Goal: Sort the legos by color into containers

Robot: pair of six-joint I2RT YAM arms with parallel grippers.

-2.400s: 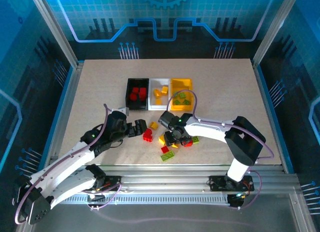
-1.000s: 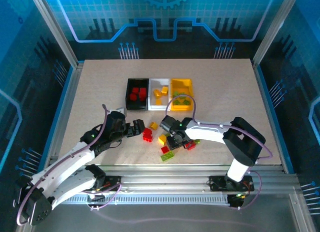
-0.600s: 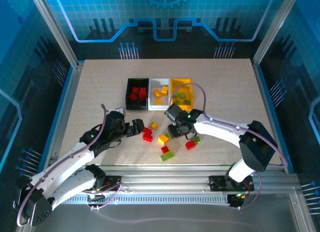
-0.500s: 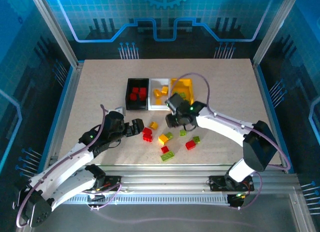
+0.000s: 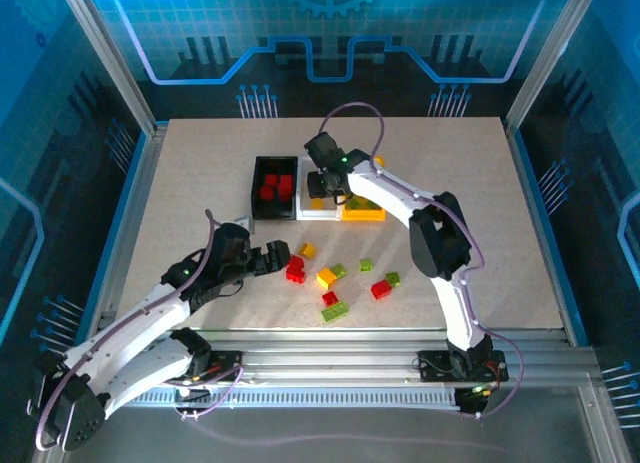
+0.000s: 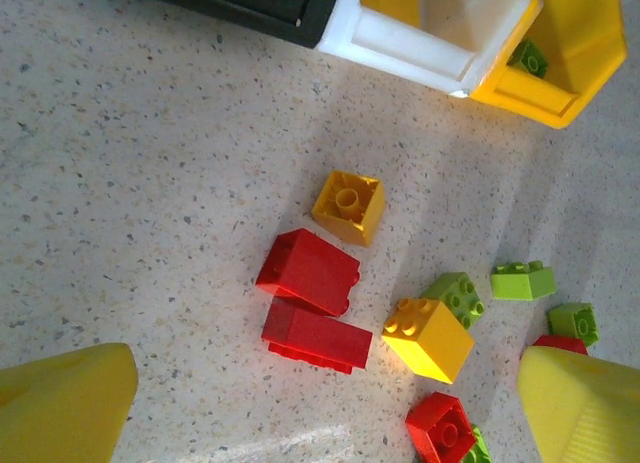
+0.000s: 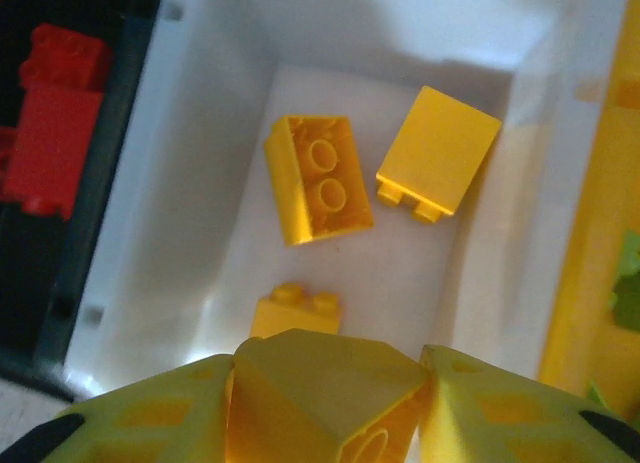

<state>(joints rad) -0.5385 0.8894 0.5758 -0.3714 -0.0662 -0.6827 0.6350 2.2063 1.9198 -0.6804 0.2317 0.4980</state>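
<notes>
My right gripper (image 5: 322, 183) hangs over the white container (image 7: 200, 133), shut on a yellow lego (image 7: 320, 393) wedged between both fingers. Below it in that bin lie three yellow legos (image 7: 320, 178). The black container (image 5: 274, 188) holds red legos (image 7: 55, 113), and the yellow-orange container (image 5: 365, 211) holds green ones (image 7: 628, 283). My left gripper (image 5: 283, 253) is open and empty, well above the table, just left of two red legos (image 6: 308, 271), with its fingers (image 6: 65, 403) wide apart. A small yellow lego (image 6: 348, 207) lies just beyond them.
Loose legos are scattered mid-table: a yellow one (image 6: 430, 338), green ones (image 6: 455, 293) (image 6: 523, 280) (image 5: 393, 278), red ones (image 5: 380, 289) (image 6: 440, 428) and a flat green one (image 5: 336, 311). The right arm (image 5: 420, 208) arches over the yellow-orange bin.
My right gripper lifted a yellow lego from the loose pile and carried it up and left to over the white bin. The left arm has hardly moved.
</notes>
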